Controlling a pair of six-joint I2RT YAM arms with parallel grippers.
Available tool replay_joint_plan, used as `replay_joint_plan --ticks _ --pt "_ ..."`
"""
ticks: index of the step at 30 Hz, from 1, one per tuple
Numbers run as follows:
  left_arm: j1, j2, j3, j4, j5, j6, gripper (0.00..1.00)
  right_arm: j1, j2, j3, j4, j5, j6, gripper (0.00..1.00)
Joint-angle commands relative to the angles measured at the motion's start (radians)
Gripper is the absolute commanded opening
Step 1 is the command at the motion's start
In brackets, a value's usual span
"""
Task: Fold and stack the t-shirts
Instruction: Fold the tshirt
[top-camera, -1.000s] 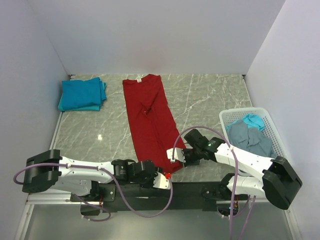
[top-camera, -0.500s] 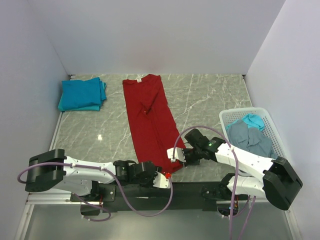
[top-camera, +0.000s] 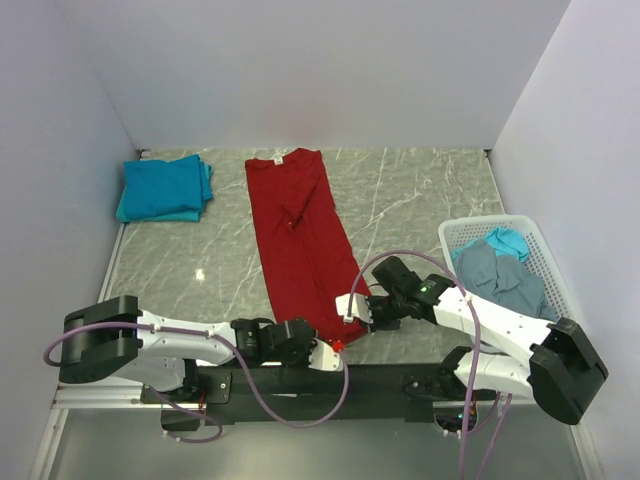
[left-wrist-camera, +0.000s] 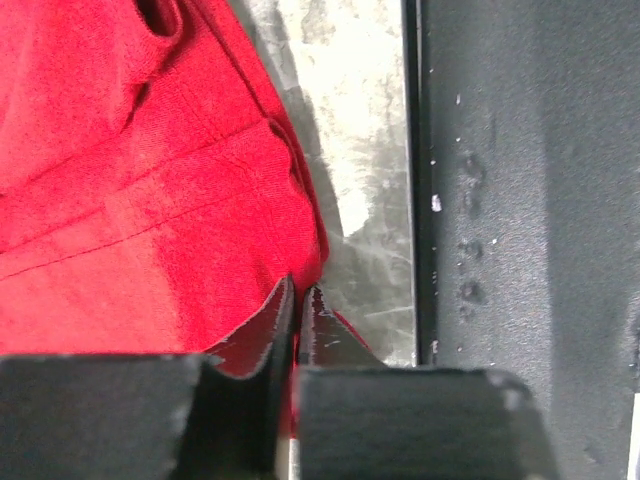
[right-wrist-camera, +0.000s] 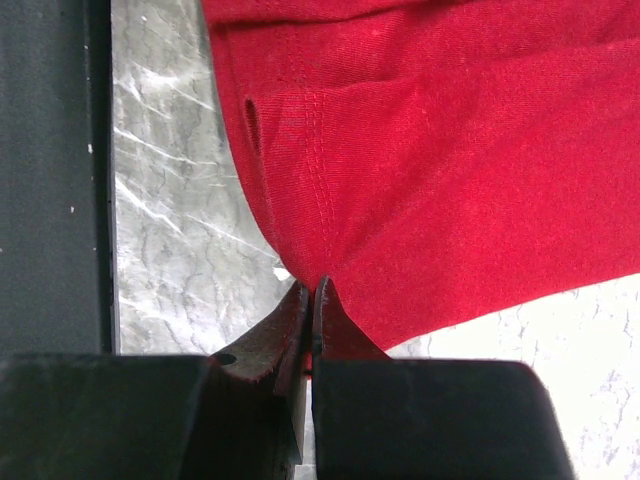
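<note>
Fingers (left-wrist-camera: 266, 338) of left gripper (left-wrist-camera: 302, 300) pinch red t-shirt (top-camera: 300, 240) hem; right gripper (right-wrist-camera: 312, 300) fingers (right-wrist-camera: 284, 325) likewise.

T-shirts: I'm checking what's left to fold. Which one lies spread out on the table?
The red shirt, laid out long mid-table. The teal stack sits folded far left; the grey-blue one is bunched in the basket.

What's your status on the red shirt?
Left gripper shut on red t-shirt near hem. Right gripper shut on same hem. Shirt laid out, nothing on it.
</note>
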Motion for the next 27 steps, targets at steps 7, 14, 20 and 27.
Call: replay_joint_plan --ticks 7,14,20,27 --pt "0.066 -0.184 -0.004 -0.024 0.011 0.010 0.01 -0.017 -0.029 0.110 -0.026 -0.055 0.057 0.00" --pt "0.323 -0.307 0.014 -0.008 0.107 0.070 0.00 -0.076 0.129 0.325 -0.008 0.007 0.106 0.00" --pt "0.619 -0.232 0.059 0.107 0.244 0.102 0.00 -0.152 0.410 0.607 0.008 0.053 0.149 0.00" --pt "0.907 -0.008 0.181 0.258 0.373 0.091 0.00 -0.203 0.752 0.998 -0.075 0.044 0.184 0.00"
